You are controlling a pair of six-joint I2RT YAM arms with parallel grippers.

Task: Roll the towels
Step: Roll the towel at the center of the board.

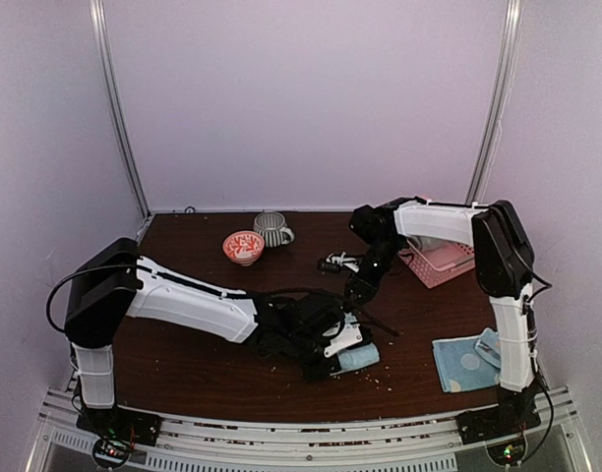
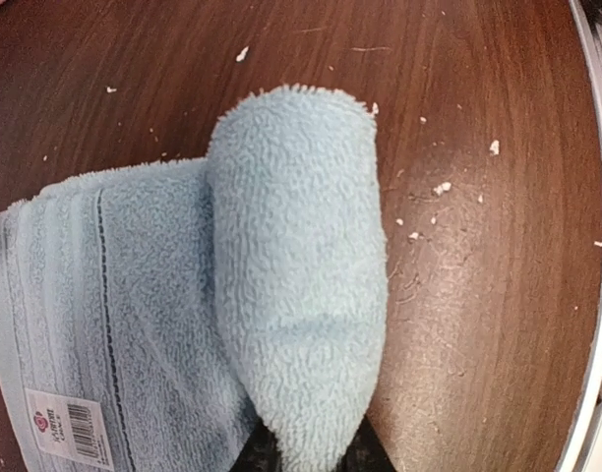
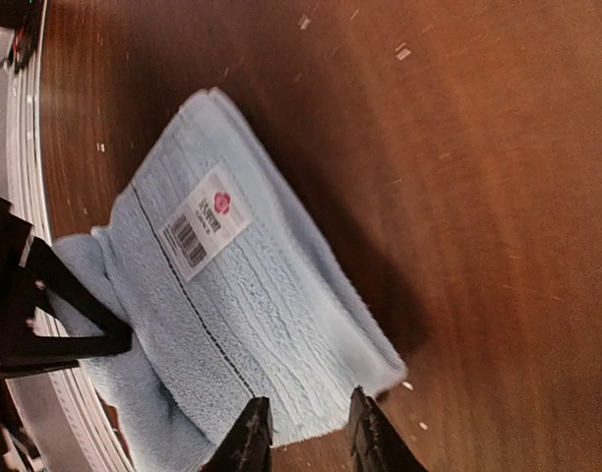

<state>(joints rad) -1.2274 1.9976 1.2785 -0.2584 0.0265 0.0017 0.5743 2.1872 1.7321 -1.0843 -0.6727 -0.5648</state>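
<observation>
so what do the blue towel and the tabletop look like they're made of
Light blue towel: looped terry cloth, probably cotton; fuzzy matte pile with a flat woven stripe band. Tabletop: dark brown wood-grain surface with a slight sheen, wood or laminate; cannot tell which.

High rear camera overlooks table (image 1: 183, 366); both wrist views (close-up) share the towel (image 2: 291, 295).

Mug (image 1: 271, 228) and bowl (image 1: 243, 246) at rear, basket (image 1: 439, 264) right, open tabletop (image 1: 183, 374) front-left
</observation>
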